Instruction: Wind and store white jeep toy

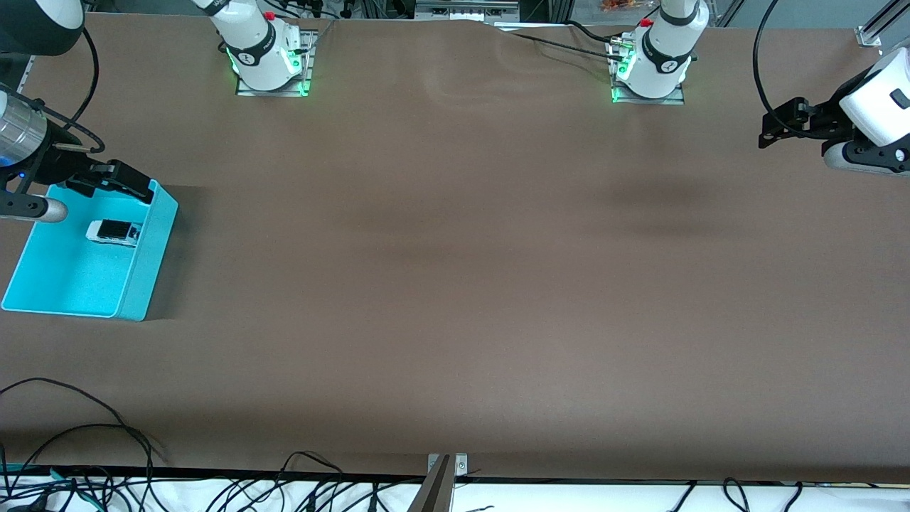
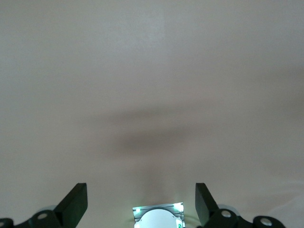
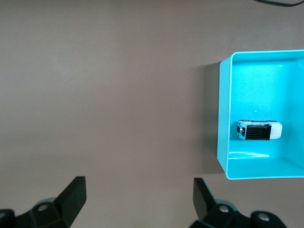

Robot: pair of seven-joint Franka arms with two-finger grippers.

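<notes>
The white jeep toy [image 1: 114, 232] [image 3: 260, 130], white with a black roof, lies on its wheels inside a turquoise bin [image 1: 153, 249] [image 3: 223, 118] at the right arm's end of the table. My right gripper [image 1: 117, 181] [image 3: 137, 194] hangs open in the air over the table just beside the bin's rim. Nothing is between its fingers [image 3: 73, 194], and it is apart from the toy. My left gripper [image 1: 778, 126] [image 2: 141, 199] waits open and empty, high over the left arm's end of the table, with only brown table beneath it.
A brown cloth [image 1: 455, 284] covers the table. The two arm bases [image 1: 266, 57] [image 1: 650, 67] stand along its edge away from the front camera. Loose black cables [image 1: 106, 455] lie along the edge nearest that camera.
</notes>
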